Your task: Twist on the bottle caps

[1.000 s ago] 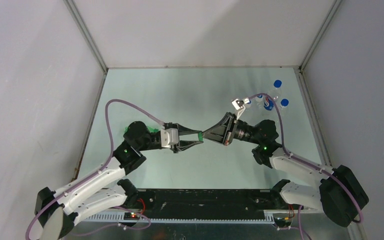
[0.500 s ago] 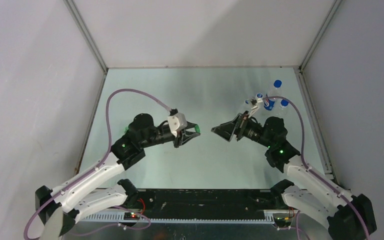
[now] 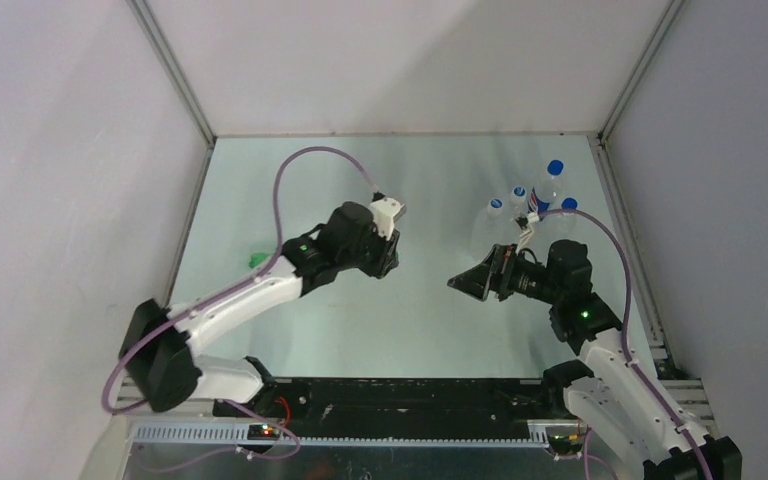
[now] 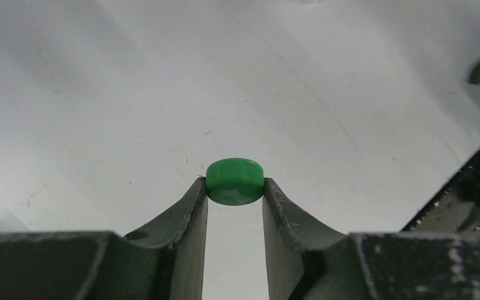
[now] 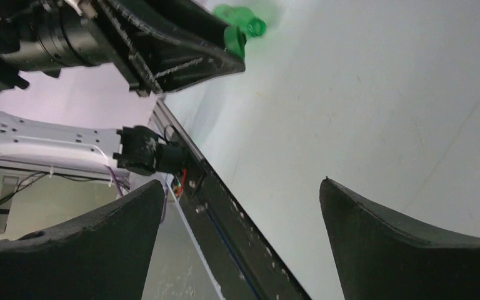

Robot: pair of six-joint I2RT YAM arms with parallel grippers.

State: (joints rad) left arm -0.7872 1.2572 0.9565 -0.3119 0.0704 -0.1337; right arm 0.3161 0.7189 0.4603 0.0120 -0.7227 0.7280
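In the left wrist view a dark green bottle cap (image 4: pixel 235 181) sits pinched on its ribbed sides between my left gripper's fingertips, above the pale table. From above, my left gripper (image 3: pixel 385 262) hangs over the table's middle with its fingers hidden under the wrist. My right gripper (image 3: pixel 457 285) is open and holds nothing; it points left, a short gap from the left one. The right wrist view shows its fingers (image 5: pixel 387 231) spread wide, the left gripper holding the cap (image 5: pixel 232 39), and beyond it the translucent green bottle (image 5: pixel 250 22). That bottle (image 3: pixel 257 260) rests near the table's left edge.
Several clear bottles with bright blue caps (image 3: pixel 556 168) stand at the back right, one of them with a red-blue label (image 3: pixel 534 206). Grey walls enclose the table (image 3: pixel 360 180) on three sides. The black rail (image 3: pixel 410 395) with the arm bases runs along the near edge.
The two grippers met tip to tip at the middle a second ago. The right one has opened and drawn back right; the left arm has swung forward and turned, still holding the green cap.
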